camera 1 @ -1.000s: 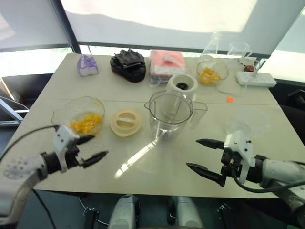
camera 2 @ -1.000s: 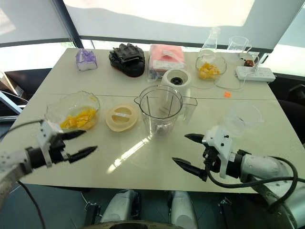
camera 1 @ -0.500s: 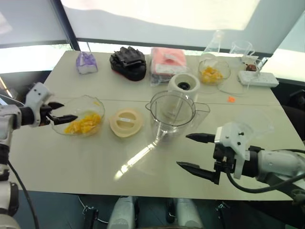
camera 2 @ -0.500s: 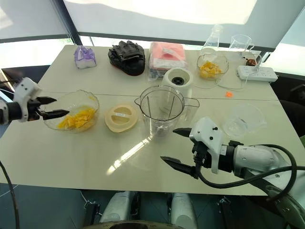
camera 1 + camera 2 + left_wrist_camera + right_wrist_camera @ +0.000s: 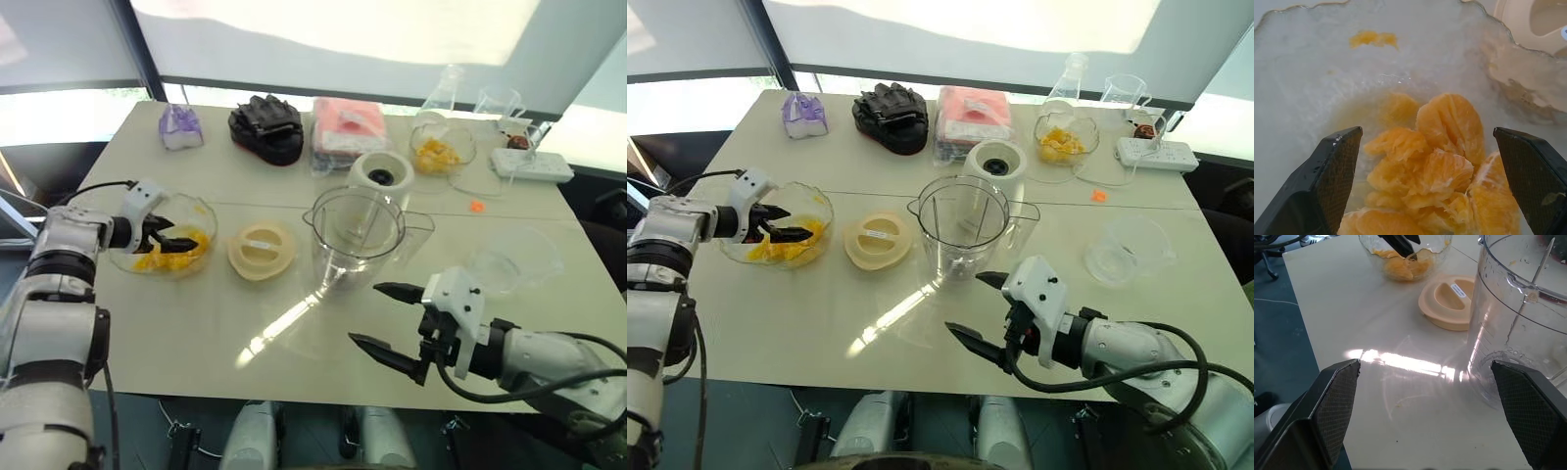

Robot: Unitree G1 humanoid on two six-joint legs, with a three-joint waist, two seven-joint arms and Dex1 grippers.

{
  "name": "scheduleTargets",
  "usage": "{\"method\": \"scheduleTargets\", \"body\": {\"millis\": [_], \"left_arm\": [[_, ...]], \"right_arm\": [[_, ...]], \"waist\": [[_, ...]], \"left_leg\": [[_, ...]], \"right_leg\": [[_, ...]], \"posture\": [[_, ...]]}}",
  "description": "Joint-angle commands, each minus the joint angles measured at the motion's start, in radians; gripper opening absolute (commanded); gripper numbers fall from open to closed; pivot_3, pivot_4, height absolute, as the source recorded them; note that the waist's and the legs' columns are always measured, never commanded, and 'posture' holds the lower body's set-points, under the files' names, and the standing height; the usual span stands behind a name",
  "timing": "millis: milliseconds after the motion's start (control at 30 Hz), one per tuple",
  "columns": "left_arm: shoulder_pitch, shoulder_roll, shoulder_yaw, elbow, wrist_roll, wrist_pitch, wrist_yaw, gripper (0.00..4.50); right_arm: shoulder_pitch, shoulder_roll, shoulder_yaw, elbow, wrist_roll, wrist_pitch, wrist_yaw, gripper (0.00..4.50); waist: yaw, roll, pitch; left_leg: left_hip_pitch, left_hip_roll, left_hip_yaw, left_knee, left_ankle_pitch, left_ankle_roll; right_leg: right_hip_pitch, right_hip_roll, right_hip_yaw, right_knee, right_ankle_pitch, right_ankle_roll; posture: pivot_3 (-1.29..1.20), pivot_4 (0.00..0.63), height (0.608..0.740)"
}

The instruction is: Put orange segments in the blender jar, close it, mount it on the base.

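Observation:
A glass bowl [image 5: 201, 213] of orange segments [image 5: 1435, 166] stands at the table's left. My left gripper [image 5: 186, 238] reaches into it from the left, open, its fingers [image 5: 1334, 166] on either side of the pile and holding nothing. The clear blender jar [image 5: 355, 235] stands upright and empty mid-table, with its cream lid [image 5: 262, 251] lying flat between bowl and jar. The white base [image 5: 385, 176] sits just behind the jar. My right gripper [image 5: 364, 314] hovers open in front of the jar, a little to its right.
A second bowl of orange pieces [image 5: 436, 149] sits at the back right near a flask [image 5: 443, 88], a glass jug [image 5: 493, 101] and a power strip [image 5: 534, 164]. An empty clear bowl [image 5: 514, 259] stands at right. A black glove [image 5: 265, 127], pink pack [image 5: 345, 125] and purple item [image 5: 180, 129] line the back.
My left gripper swung from the front edge out to the left, then into the orange bowl. My right gripper drifted left, closer to the jar's front.

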Motion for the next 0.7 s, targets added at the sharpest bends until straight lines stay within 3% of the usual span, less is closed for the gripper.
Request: {"method": "scheduleTargets", "body": {"millis": [33,400,533,700], "left_arm": [[-0.039,-0.013,-0.002,0.026,0.039,-0.026,0.034,4.47],[-0.018,-0.109,0.003,0.087,0.102,-0.028,0.180,4.47],[-0.006,-0.120,0.012,0.089,0.106,-0.025,0.198,3.13],[0.005,-0.116,0.030,0.088,0.101,-0.033,0.220,0.46]], "right_arm": [[-0.020,0.012,0.004,-0.037,-0.001,-0.008,-0.023,4.49],[-0.065,0.021,0.012,-0.039,0.022,0.014,-0.079,4.49],[-0.063,0.021,0.007,-0.038,0.022,0.015,-0.084,4.50],[-0.057,0.021,0.011,-0.033,0.015,0.010,-0.082,4.50]], "waist": [[0.000,0.000,0.000],[0.003,0.000,0.000],[0.002,0.000,0.000],[-0.001,0.000,0.000]], "left_leg": [[0.000,0.000,0.000,0.000,0.000,0.000],[0.001,0.000,0.000,0.001,0.000,0.000],[0.006,0.000,0.000,0.001,0.000,0.000],[0.006,0.000,-0.001,0.001,0.000,0.000]], "right_leg": [[0.000,0.000,0.000,0.000,0.000,0.000],[0.001,0.000,0.000,0.001,0.000,0.000],[0.006,0.000,0.000,0.001,0.000,0.000],[0.006,0.000,0.000,0.001,0.000,0.000]], "posture": [[0.00,0.150,0.740],[0.00,0.150,0.740],[0.00,0.150,0.740],[0.00,0.150,0.740]]}}
